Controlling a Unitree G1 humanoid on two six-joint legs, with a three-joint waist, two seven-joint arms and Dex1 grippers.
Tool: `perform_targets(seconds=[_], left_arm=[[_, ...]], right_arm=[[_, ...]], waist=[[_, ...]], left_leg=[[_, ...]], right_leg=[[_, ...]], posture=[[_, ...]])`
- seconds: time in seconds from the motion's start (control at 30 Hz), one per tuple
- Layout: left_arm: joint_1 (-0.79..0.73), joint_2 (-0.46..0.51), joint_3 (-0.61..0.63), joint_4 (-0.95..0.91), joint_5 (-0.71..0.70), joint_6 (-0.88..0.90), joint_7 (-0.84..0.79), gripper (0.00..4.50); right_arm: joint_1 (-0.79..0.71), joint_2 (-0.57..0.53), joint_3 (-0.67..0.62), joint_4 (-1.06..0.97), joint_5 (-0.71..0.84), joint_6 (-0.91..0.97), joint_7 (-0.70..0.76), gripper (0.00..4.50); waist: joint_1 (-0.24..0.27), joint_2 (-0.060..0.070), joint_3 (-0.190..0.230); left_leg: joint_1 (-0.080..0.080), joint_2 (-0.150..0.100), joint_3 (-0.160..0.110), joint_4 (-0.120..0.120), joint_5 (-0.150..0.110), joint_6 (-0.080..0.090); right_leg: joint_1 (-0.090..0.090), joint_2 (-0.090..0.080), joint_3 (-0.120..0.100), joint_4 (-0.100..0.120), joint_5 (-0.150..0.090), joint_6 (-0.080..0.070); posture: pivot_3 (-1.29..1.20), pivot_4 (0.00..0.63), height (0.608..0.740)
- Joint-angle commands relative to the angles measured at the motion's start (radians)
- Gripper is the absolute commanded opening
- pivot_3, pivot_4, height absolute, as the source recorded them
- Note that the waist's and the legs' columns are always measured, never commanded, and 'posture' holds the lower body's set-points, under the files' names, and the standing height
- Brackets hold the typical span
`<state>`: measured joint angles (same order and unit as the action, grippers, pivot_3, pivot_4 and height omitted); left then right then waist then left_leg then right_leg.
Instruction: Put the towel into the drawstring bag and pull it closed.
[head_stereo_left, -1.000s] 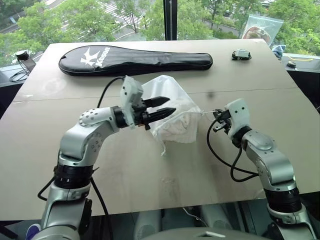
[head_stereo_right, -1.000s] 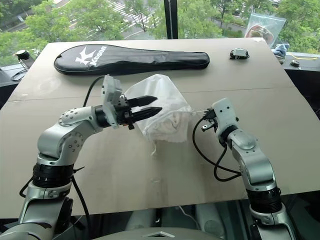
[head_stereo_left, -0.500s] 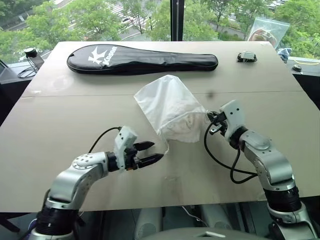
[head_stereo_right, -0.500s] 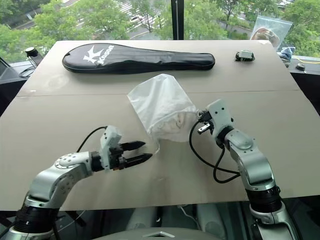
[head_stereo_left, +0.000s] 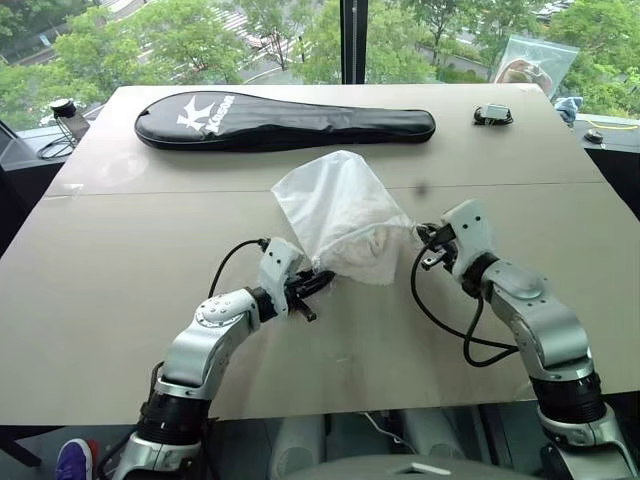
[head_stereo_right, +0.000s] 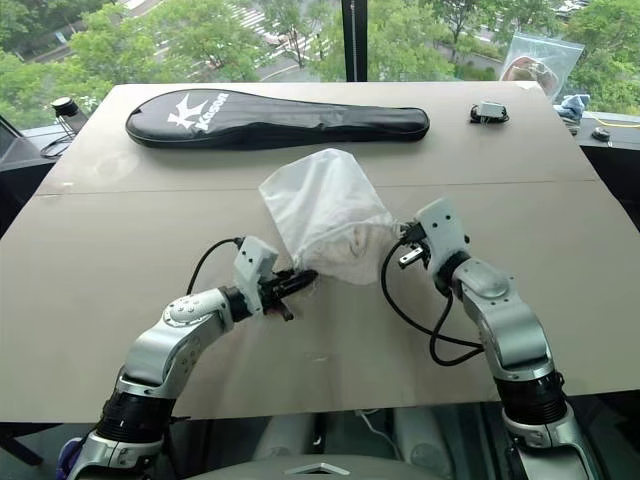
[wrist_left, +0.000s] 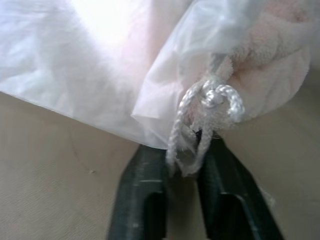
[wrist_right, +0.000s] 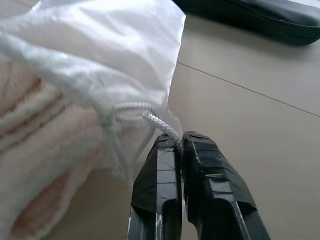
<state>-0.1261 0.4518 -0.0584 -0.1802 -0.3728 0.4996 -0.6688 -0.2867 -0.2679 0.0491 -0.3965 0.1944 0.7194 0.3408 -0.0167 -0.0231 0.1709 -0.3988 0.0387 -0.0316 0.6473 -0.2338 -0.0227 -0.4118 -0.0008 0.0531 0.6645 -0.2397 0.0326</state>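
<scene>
The drawstring bag lies in the middle of the table, its gathered mouth toward me. The towel shows through the thin fabric inside it, near the mouth. My left gripper sits at the mouth's left corner, shut on a knotted white cord that hangs between its fingers. My right gripper is at the mouth's right corner, shut on the other cord where it leaves the bag's hem.
A long black racket cover lies across the far side of the table. A clear zip plastic bag and a small black object are at the far right corner. Bare tabletop lies on both sides of the bag.
My left gripper came down from in front of the bag, moved in to the mouth's left corner and shut on the cord there. The right gripper kept its grip and place.
</scene>
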Motion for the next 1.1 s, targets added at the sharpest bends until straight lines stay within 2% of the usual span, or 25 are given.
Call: perform_targets(seconds=[0.03,0.27,0.37,0.57,0.67,0.73,0.77,0.83,1.0,1.1], left_arm=[[0.006,0.02,0.051,0.068,-0.01,-0.017,-0.022,0.03],[-0.127,0.103,0.183,0.171,-0.074,-0.05,-0.104,0.03],[-0.173,0.152,0.228,0.201,-0.13,-0.029,-0.192,0.03],[-0.195,0.267,0.196,0.274,-0.139,-0.023,-0.391,0.03],[-0.205,0.275,0.179,0.315,-0.105,-0.058,-0.411,0.95],[-0.207,0.268,0.171,0.333,-0.08,-0.083,-0.401,2.1],[-0.205,0.265,0.167,0.336,-0.076,-0.083,-0.399,2.26],[-0.192,0.26,0.154,0.329,-0.065,-0.084,-0.399,2.99],[-0.152,0.218,0.116,0.262,-0.045,-0.091,-0.378,2.99],[-0.167,0.158,0.077,0.179,-0.051,-0.035,-0.325,2.99]], right_arm=[[-0.067,0.029,-0.103,-0.068,0.071,-0.004,-0.028,0.0],[-0.191,0.034,-0.188,-0.046,0.149,-0.011,-0.045,0.0],[-0.237,0.024,-0.197,-0.026,0.16,-0.019,-0.048,0.0],[-0.274,0.0,-0.183,0.011,0.163,-0.033,-0.036,0.0],[-0.268,-0.005,-0.164,0.01,0.164,-0.032,-0.032,0.0],[-0.255,-0.008,-0.146,-0.002,0.165,-0.024,-0.026,0.0],[-0.248,-0.01,-0.138,-0.009,0.166,-0.021,-0.024,0.0],[-0.234,-0.012,-0.123,-0.025,0.169,-0.015,-0.02,0.0],[-0.204,-0.018,-0.1,-0.058,0.176,-0.002,-0.014,0.0],[-0.2,-0.02,-0.1,-0.062,0.18,0.001,-0.016,0.0]], waist=[[-0.003,0.0,0.0],[-0.02,0.001,0.001],[-0.023,0.001,0.001],[-0.024,0.001,0.001],[-0.024,0.001,0.001],[-0.024,0.001,0.002],[-0.024,0.001,0.002],[-0.024,0.001,0.002],[-0.024,0.001,0.002],[-0.019,0.001,0.002]], left_leg=[[0.0,0.0,0.0,0.0,0.0,0.0],[0.0,0.001,-0.002,0.0,0.0,0.0],[-0.001,0.001,0.0,0.0,0.0,0.0],[-0.003,0.0,0.0,-0.002,0.0,0.0],[-0.002,0.0,0.0,-0.004,0.0,0.0],[-0.002,0.0,0.0,-0.004,0.0,0.0],[-0.002,0.0,0.0,-0.004,0.0,0.0],[-0.002,0.0,0.0,-0.004,0.0,0.0],[-0.002,0.0,0.001,-0.004,0.0,0.0],[-0.003,0.0,0.0,-0.004,0.0,0.0]], right_leg=[[0.0,0.0,0.0,0.0,0.0,0.0],[-0.001,0.002,-0.001,0.002,0.0,0.001],[-0.001,0.001,0.0,0.001,0.0,-0.001],[-0.002,0.0,0.0,-0.002,0.001,-0.002],[-0.003,0.0,-0.001,-0.002,0.001,-0.003],[-0.003,0.0,0.0,-0.002,0.001,-0.003],[-0.003,0.0,0.0,-0.002,0.001,-0.003],[-0.003,0.0,0.0,-0.002,0.001,-0.003],[-0.003,0.0,0.0,-0.002,0.001,-0.003],[-0.003,0.0,-0.001,-0.002,0.001,-0.003]], posture=[[0.0,0.15,0.74],[0.0,0.15,0.74],[0.0,0.15,0.74],[0.0,0.15,0.74],[0.0,0.15,0.74],[0.0,0.15,0.74],[0.0,0.15,0.74],[0.0,0.15,0.74],[0.0,0.15,0.74],[0.0,0.15,0.74]])
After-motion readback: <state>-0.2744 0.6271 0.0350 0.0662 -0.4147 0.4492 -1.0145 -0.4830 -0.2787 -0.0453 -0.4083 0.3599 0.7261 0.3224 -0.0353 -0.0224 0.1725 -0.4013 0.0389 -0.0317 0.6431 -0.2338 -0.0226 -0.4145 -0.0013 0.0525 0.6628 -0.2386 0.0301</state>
